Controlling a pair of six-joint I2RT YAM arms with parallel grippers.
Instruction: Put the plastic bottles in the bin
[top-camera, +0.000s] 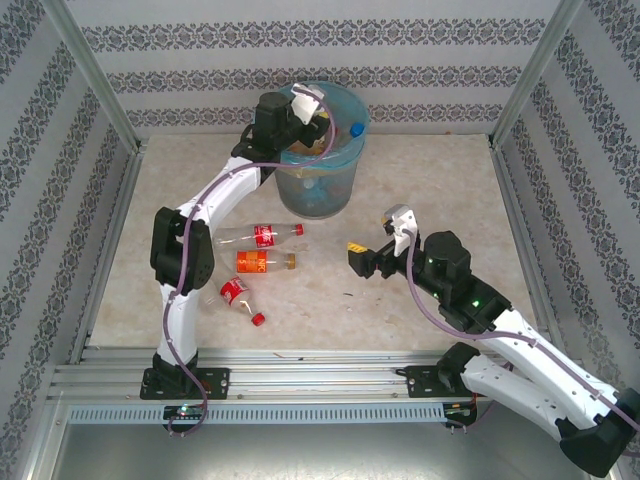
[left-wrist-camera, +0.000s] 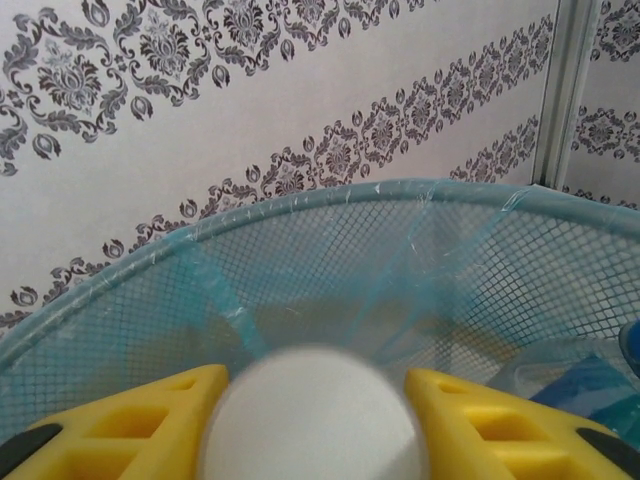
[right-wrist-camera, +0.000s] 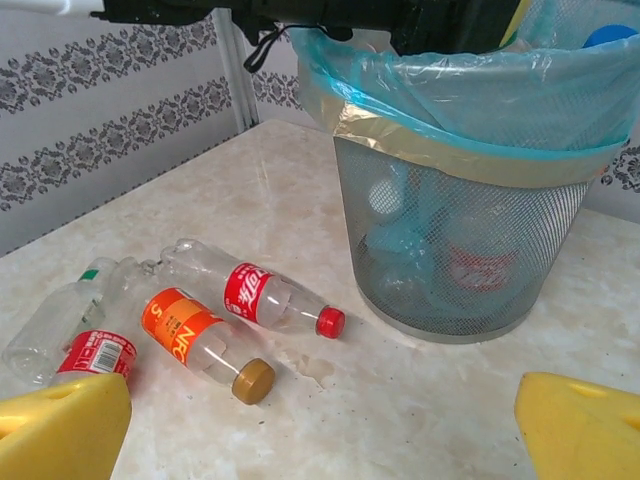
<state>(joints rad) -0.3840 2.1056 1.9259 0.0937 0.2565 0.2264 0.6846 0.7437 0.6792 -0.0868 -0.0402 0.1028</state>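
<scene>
On the beige surface (top-camera: 430, 190), left of centre, lie plastic bottles (top-camera: 265, 262), likely light and slippery, best pinched mid-body; right fingers (right-wrist-camera: 60, 430) gape wide, left fingers (left-wrist-camera: 130, 425), grip unclear, flank a white blur (left-wrist-camera: 315, 415) above the bin (top-camera: 345, 175).

The left claw (left-wrist-camera: 315, 378) faces the inside of the bin (left-wrist-camera: 330, 250), a blurred white round thing (left-wrist-camera: 315, 435) between its yellow fingers (left-wrist-camera: 150, 420); whether they pinch it is unclear. A light-blue bag (left-wrist-camera: 400, 290) lines the bin's mesh. A patterned wall (left-wrist-camera: 200, 110) stands behind the bin.
</scene>
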